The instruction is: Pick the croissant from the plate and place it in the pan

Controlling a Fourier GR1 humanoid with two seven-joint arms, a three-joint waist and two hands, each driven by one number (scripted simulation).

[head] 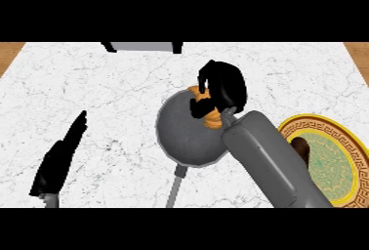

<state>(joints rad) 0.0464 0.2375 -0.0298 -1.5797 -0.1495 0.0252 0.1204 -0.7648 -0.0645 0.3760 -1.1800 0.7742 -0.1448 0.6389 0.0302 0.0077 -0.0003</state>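
Over the round grey metal pan (189, 139), the black right hand (223, 88) curls around the orange-brown croissant (210, 118), whose long axis is hidden. The black left hand (61, 158) rests spread, well left.

the right forearm (270, 158) is a thick grey casing with rounded edges and a smooth, faintly glossy skin, lighter along its upper face and darker down its shaded side. it narrows to a slim grey wrist piece, and beyond that sits the right hand (225, 85), glossy black all over, with rounded bulky segments that catch soft highlights. the left hand (61, 158) is the same plain black, long, flat and tapering to a thin tip. a small patch of grey forearm shows at its near end.
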